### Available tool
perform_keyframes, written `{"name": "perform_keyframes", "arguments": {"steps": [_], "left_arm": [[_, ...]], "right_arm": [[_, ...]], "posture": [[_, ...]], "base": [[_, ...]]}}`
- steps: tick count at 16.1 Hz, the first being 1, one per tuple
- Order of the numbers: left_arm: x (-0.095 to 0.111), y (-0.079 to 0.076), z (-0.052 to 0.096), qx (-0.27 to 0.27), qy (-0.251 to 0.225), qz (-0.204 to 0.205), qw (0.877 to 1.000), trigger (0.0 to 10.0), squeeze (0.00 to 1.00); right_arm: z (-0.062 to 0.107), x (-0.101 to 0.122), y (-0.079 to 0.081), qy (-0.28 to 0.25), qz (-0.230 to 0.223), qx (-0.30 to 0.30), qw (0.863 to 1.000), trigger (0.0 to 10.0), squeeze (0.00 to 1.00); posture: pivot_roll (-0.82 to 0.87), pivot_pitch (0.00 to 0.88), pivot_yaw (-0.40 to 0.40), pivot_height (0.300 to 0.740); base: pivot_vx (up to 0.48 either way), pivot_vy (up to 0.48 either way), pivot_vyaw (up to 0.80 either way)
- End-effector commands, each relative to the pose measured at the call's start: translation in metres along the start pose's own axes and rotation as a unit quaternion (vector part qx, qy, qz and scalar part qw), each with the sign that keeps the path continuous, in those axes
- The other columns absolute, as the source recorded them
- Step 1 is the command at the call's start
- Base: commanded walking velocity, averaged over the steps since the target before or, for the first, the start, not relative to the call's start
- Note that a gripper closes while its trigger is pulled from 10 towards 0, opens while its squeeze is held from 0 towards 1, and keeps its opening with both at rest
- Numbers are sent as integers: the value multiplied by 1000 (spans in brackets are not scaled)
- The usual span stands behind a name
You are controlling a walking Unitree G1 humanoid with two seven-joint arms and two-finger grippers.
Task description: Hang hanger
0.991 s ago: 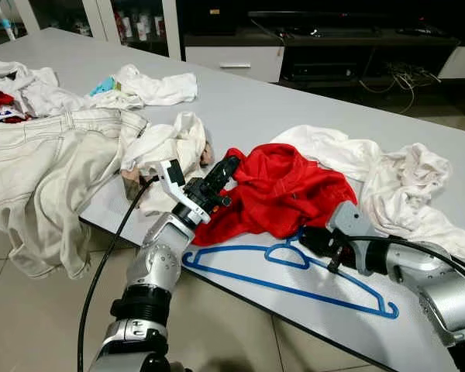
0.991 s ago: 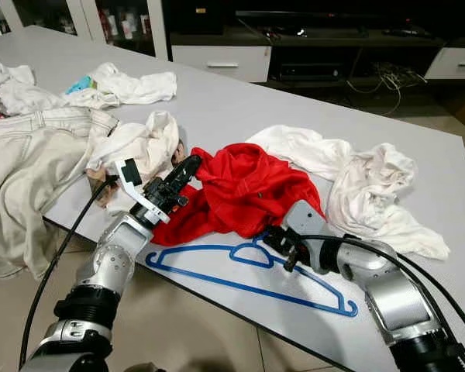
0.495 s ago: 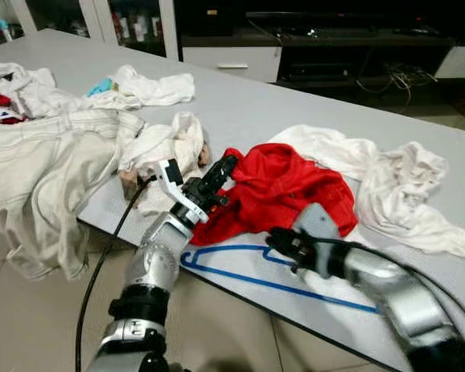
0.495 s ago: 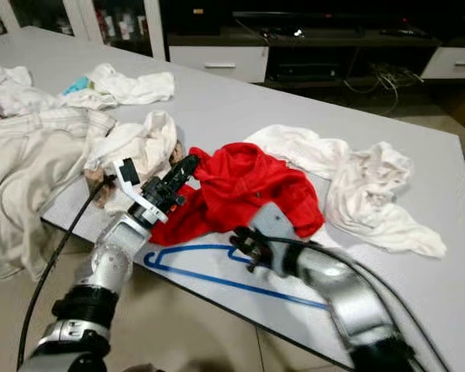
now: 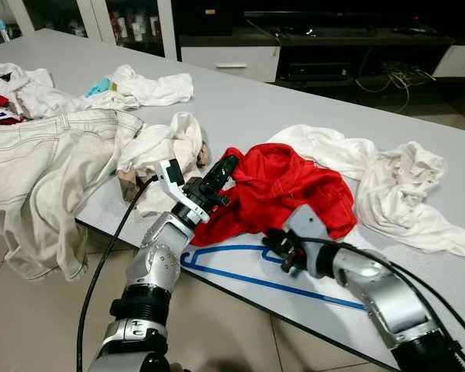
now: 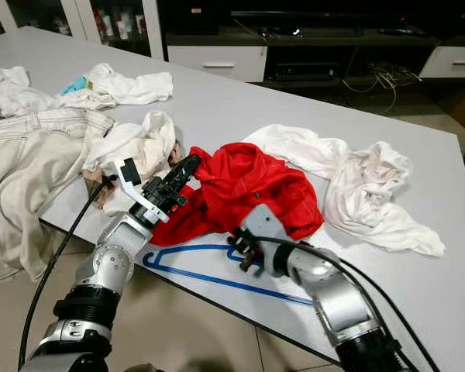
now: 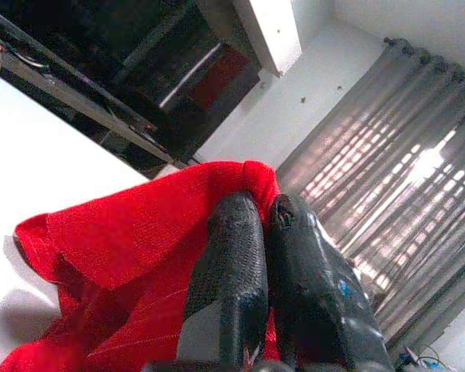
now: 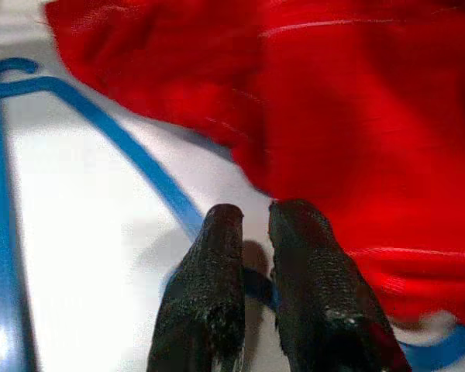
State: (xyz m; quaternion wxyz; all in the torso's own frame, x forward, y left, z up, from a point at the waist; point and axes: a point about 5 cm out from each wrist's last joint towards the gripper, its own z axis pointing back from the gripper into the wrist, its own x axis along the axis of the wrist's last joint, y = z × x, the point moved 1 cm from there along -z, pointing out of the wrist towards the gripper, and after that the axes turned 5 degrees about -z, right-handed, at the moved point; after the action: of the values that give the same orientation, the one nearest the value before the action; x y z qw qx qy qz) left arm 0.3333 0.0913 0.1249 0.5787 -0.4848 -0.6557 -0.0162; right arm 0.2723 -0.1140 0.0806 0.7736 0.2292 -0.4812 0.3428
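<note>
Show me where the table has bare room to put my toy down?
The far table is bare, behind the red shirt and right of the small white cloth. The near right corner, past the white heap, is free too. The near edge is crowded: hanger, both pincers, left and right; jeans cover the left.

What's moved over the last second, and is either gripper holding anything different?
The right gripper has slid along the table edge toward the robot's left, from the blue hanger's hook by the red shirt to the hanger's upper bar. The left gripper stays shut on the shirt's edge; the hanger hasn't visibly shifted.
</note>
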Motion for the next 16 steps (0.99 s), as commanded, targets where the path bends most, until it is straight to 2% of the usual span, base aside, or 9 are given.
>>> {"name": "perform_keyframes", "arguments": {"steps": [1,8,16], "left_arm": [[1,-1,-3,0,2,-6,1000,0,0],[-1,-1,-4,-1,4,-4,1000,0,0],[-1,-2,-4,-1,4,-6,1000,0,0]], "right_arm": [[0,3,4,-7,2,11,1000,10000,271],[8,0,14,-16,-14,60,998,10000,275],[28,-4,25,-10,-48,137,989,10000,282]], "posture": [[-39,0,-10,740],[-45,0,-9,740],[-48,0,-7,740]], "base": [[0,0,0],[0,0,0],[0,0,0]]}}
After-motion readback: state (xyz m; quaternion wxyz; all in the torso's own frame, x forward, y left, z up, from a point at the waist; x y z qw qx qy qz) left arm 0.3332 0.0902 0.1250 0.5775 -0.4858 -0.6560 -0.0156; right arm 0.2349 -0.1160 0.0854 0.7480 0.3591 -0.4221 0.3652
